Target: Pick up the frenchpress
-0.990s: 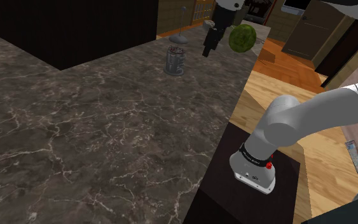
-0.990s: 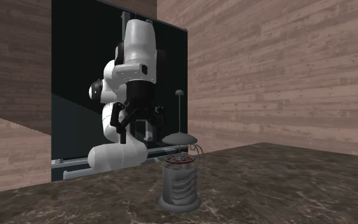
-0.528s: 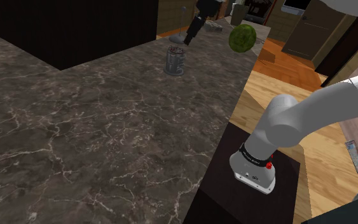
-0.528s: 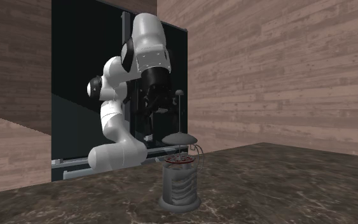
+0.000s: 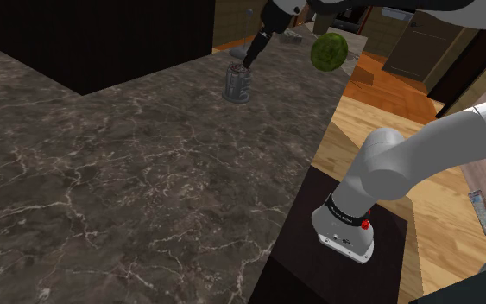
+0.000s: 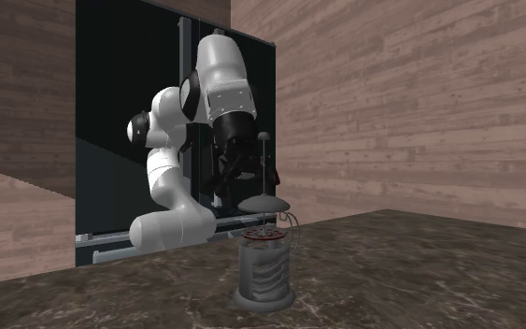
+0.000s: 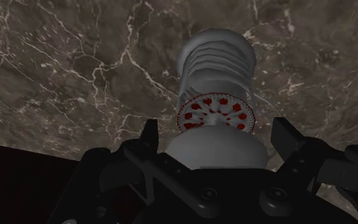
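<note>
Dark marble desk (image 5: 103, 173). White Franka arm (image 5: 405, 164) goes from the dark box stand (image 5: 294, 269) up and over to the desk's far side. French press (image 5: 237, 83) has a grey ribbed body, a red-dotted filter disc and a domed lid raised on the plunger rod. It stands upright on the desk near the far edge, top middle of the shoulder view. End effector (image 7: 217, 137) is tilted just above it, released, 2 fingers spread either side of the lid, gripping nothing.

white arm (image 5: 422, 155), dark joints (image 6: 140, 128), black fingers (image 7: 150, 135), small screws (image 7: 209, 193)
</note>
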Motion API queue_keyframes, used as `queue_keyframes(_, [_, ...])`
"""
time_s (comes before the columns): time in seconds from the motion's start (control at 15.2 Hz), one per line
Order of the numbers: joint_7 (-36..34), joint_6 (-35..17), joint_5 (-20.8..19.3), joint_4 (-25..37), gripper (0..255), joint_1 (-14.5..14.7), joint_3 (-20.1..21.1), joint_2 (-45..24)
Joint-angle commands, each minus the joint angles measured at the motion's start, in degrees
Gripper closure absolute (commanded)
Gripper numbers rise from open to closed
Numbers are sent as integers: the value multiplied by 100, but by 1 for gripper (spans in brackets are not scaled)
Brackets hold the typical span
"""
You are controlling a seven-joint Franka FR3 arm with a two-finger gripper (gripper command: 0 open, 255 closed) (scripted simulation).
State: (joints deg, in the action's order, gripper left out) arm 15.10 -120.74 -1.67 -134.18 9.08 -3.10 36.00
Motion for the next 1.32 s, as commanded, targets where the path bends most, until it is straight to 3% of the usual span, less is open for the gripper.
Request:
queue_keyframes(0.0, [2, -123, -2, -132, 0, -2, -4, 14])
queue_keyframes(0.07, [2, -123, -2, -131, 0, -2, -4, 13])
queue_keyframes(0.13, [-1, -124, -2, -128, 255, -1, -1, 9])
queue_keyframes(0.73, [1, -123, -3, -131, 255, -1, -4, 12])
queue_keyframes(1.25, [4, 473, 10, 541, 255, 8, 7, -64])
